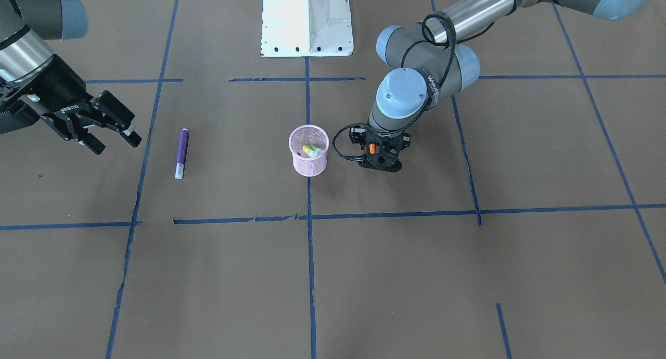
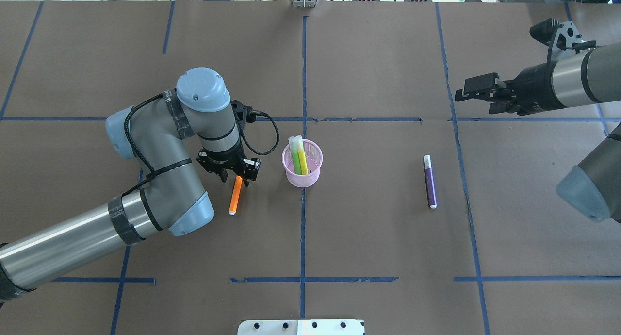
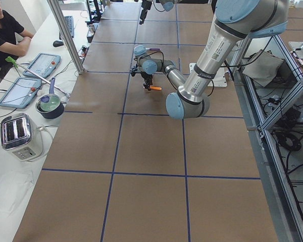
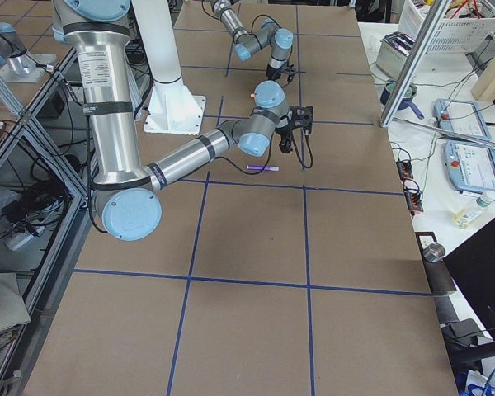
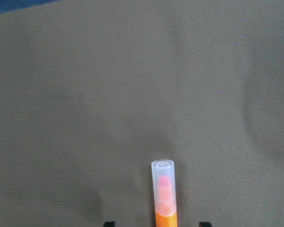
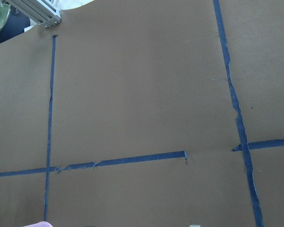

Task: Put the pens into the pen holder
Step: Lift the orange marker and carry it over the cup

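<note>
The pink mesh pen holder [image 2: 311,175] stands mid-table and holds a yellow pen [image 2: 302,156] and a green pen [image 2: 294,156], both upright. An orange pen [image 2: 235,199] lies on the table left of the cup. My left gripper [image 2: 236,177] is open and points down, straddling the pen's far end. In the left wrist view the pen [image 5: 164,198] lies between the two spread fingertips [image 5: 109,223]. A purple pen [image 2: 429,182] lies flat to the right of the cup. My right gripper [image 2: 458,94] is open and empty, raised beyond the purple pen.
Brown paper with blue tape lines [image 2: 303,82] covers the table. The robot's white base plate [image 1: 307,21] sits at the robot's edge. In the exterior left view a toaster [image 3: 17,135], tablets and a person are on a side bench.
</note>
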Motion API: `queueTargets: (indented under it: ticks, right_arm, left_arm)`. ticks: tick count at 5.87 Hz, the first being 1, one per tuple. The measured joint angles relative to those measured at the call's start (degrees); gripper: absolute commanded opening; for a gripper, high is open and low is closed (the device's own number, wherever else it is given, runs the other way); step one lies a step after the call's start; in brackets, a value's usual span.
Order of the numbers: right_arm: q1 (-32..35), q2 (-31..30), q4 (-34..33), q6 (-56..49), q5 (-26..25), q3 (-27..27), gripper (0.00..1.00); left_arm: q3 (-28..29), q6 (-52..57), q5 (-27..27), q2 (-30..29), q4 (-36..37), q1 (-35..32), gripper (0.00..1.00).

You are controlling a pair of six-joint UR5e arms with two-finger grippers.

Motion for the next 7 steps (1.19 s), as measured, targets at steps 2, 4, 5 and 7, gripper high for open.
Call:
queueTargets:
  ticks: [2, 4, 5, 7]
  right_arm:
    - [0.0, 0.0, 0.0, 0.0, 0.0, 0.0, 1.0]
    - [0.0, 0.0, 0.0, 0.0, 0.0, -0.1, 1.0]
    - [0.1, 0.0, 0.1, 0.0, 0.0, -0.1, 1.0]
    - [0.9, -0.3, 0.3, 0.0, 0.1, 0.3, 1.0]
  left_arm:
    - [0.9, 0.2, 0.1, -0.7, 0.0, 0.2, 0.08]
    - [0.9, 0.4, 0.3, -0.6, 0.0, 0.2, 0.0]
    - [0.0, 0.3, 0.8, -0.6, -0.3, 0.0, 0.0]
    - [-9.2, -1.4, 7.5, -0.7, -1.0, -1.5, 0.0]
